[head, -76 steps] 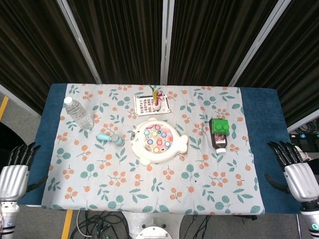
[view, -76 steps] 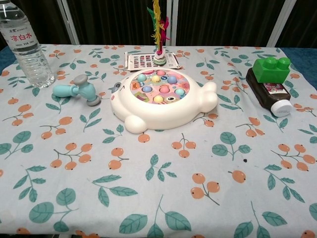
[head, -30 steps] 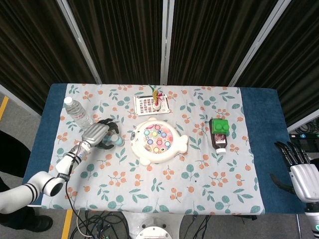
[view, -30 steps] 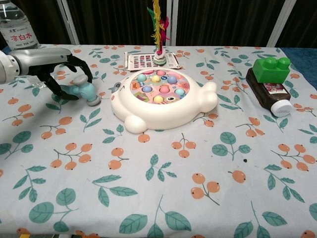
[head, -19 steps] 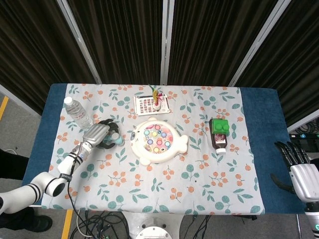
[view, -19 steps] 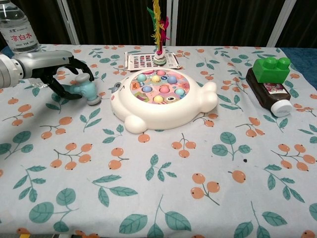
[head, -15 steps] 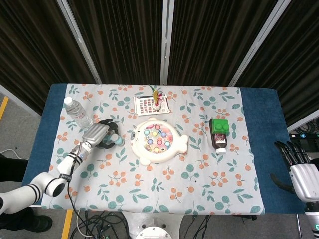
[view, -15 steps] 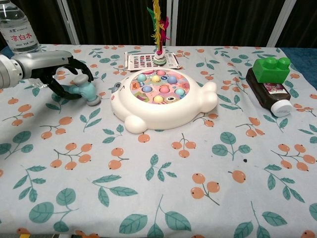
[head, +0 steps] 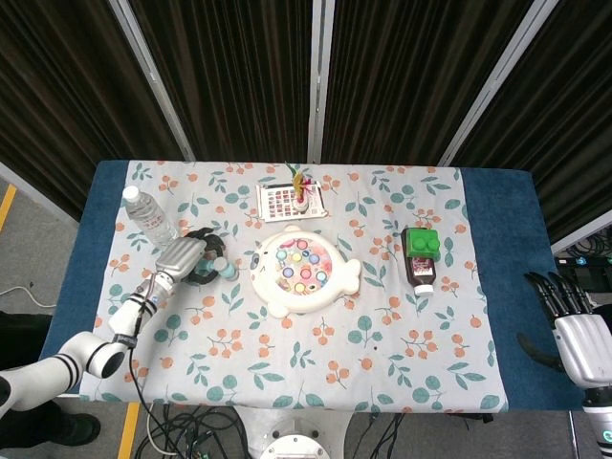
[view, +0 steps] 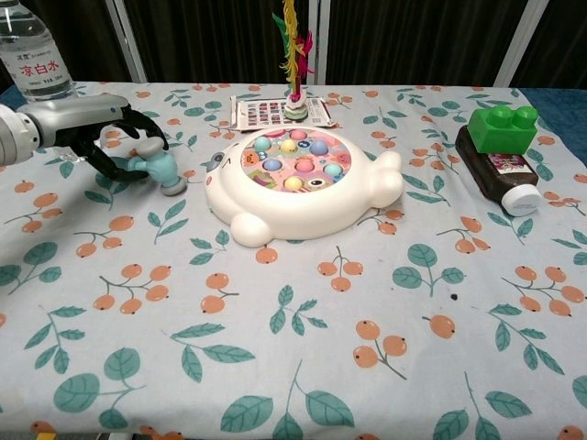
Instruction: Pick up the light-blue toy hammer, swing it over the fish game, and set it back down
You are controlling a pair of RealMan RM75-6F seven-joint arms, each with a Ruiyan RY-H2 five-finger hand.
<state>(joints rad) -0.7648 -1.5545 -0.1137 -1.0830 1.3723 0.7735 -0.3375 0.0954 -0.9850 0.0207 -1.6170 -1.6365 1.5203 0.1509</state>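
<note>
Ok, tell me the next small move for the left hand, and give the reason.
Probably close the fingers firmly on the handle and lift straight up. The left hand is curled over the handle of the light-blue toy hammer, whose head seems to rest on the tablecloth just left of the fish game. Lifting first should let the hammer's head clear the game's rim before any swing.

The fish game is set at the middle of the tabletop. At its nine o'clock the toy hammer is lain, a water bottle at ten, a card at twelve, a block-topped bottle at three.
</note>
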